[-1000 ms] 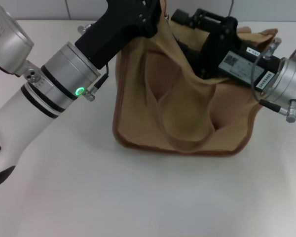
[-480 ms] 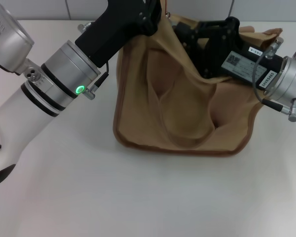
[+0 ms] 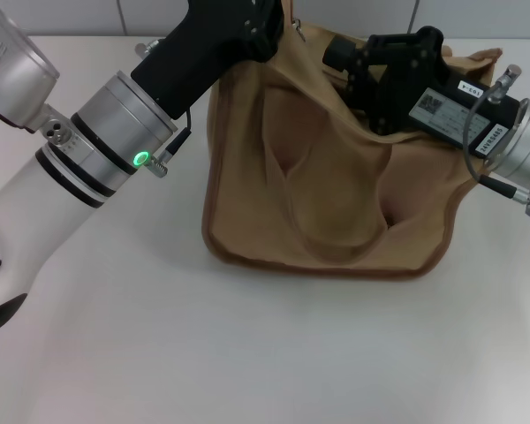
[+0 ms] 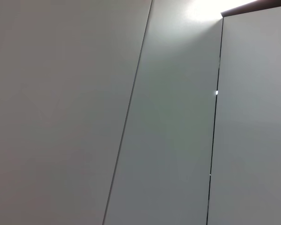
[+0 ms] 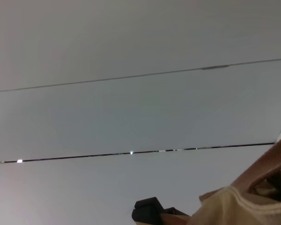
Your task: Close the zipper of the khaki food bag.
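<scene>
Khaki food bag (image 3: pixel 336 203) mid-table, both grippers at its top edge, left gripper (image 3: pixel 269 22), right gripper (image 3: pixel 353 62); both are shut; zipper progress cannot be told.

Setting reads as a lab or test room rather than a home. A plain white table (image 3: pixel 274 353) carries the work, backed at the far edge by a white tiled wall (image 3: pixel 150 16) with grey joints. Both wrist views show pale panels (image 4: pixel 61 112) with thin dark seams.
</scene>
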Motion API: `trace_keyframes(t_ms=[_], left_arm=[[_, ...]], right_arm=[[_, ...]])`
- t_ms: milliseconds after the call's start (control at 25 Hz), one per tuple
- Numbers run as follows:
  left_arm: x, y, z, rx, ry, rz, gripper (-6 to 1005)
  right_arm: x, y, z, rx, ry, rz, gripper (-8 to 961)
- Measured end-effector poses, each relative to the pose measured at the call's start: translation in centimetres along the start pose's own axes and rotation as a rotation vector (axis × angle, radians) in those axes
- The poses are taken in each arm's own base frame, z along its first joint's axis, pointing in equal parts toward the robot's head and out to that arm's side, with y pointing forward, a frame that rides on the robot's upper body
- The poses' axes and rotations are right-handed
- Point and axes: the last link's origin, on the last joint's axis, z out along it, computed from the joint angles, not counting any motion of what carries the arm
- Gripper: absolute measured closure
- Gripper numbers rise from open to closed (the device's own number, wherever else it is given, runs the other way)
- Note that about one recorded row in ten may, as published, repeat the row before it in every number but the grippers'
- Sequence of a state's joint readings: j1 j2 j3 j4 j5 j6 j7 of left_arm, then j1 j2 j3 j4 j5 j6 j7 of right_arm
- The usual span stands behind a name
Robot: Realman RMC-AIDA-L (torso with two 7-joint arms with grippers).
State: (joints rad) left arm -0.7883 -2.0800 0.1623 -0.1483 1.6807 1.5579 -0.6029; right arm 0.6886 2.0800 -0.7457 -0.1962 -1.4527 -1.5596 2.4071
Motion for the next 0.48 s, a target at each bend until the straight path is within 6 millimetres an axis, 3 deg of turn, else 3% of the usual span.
trace_keyframes(t_ms=[240,480], left_arm=[[0.0,0.1,0.1,-0.002,0.001,-0.003,982],[0.0,0.2,0.5,-0.015,0.001,-0.003,982]], right_arm=[[0.0,-0.1,-0.5,-0.003,-0.012,0.003,932],[0.1,-1.9,-1.5,0.081,-0.055,0.026,906]])
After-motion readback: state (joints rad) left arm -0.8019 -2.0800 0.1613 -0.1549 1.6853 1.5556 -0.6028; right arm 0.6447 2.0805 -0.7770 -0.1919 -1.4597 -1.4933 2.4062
